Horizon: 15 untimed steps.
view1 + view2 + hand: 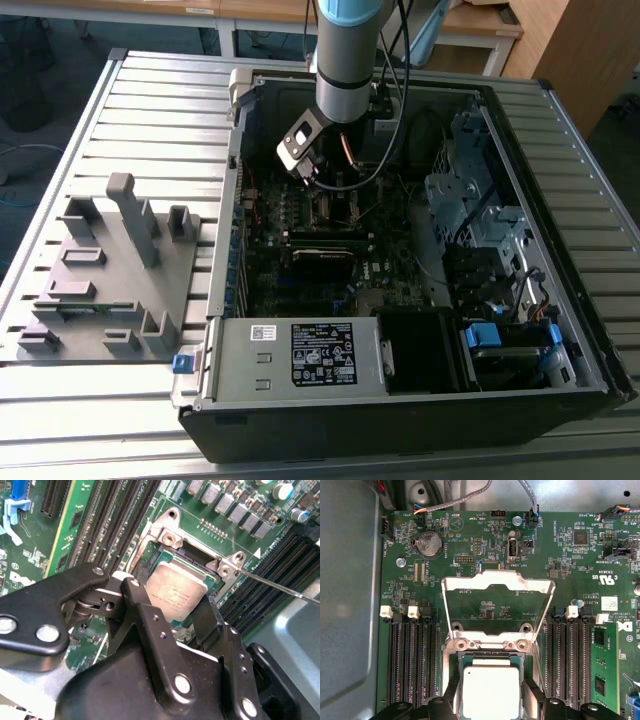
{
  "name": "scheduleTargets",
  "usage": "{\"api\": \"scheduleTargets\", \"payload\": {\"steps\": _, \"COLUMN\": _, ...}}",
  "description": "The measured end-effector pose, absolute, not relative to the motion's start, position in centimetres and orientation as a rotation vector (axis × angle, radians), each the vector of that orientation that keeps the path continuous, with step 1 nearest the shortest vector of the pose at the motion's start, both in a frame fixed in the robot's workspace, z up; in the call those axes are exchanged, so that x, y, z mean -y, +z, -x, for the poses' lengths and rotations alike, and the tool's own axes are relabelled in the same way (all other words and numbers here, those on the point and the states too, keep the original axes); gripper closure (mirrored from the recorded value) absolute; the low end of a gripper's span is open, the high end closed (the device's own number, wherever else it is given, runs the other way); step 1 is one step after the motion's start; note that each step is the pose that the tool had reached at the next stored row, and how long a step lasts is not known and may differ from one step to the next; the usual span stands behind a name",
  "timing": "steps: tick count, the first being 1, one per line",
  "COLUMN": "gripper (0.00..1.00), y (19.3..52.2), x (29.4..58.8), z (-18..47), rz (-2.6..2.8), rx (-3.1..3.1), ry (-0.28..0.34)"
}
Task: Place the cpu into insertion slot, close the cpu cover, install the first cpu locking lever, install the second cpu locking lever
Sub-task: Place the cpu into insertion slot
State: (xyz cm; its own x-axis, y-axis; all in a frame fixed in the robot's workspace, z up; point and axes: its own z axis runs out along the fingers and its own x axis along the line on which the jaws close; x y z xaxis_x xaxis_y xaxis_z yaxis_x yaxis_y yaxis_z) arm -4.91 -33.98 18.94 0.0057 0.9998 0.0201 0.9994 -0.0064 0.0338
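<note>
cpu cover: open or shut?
Open. In the first wrist view the cpu cover is swung back from the insertion slot, board visible through its window; the cpu lies uncovered.

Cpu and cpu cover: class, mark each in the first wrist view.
cpu (pixel 491 690), first wrist view, middle of its silvery face.
cpu cover (pixel 497 578), first wrist view, bar of the open frame opposite its hinge.

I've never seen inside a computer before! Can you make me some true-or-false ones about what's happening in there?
1. The pincer grips the cpu. True.
2. The cpu cover is shut. False: it is flipped open, tilted up off the cpu.
3. The computer case is closed. False: its side is open and the circuit board shows.
4. A round battery sits on the circuit board. True.
</note>
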Motion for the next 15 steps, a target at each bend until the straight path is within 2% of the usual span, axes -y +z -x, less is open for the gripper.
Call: {"api": "scheduleTargets", "payload": {"steps": 15, "gripper": 0.4, "y": 20.5, "x": 34.0, "z": 4.9, "rz": -2.22, "rx": -2.207, "ry": 0.059}}
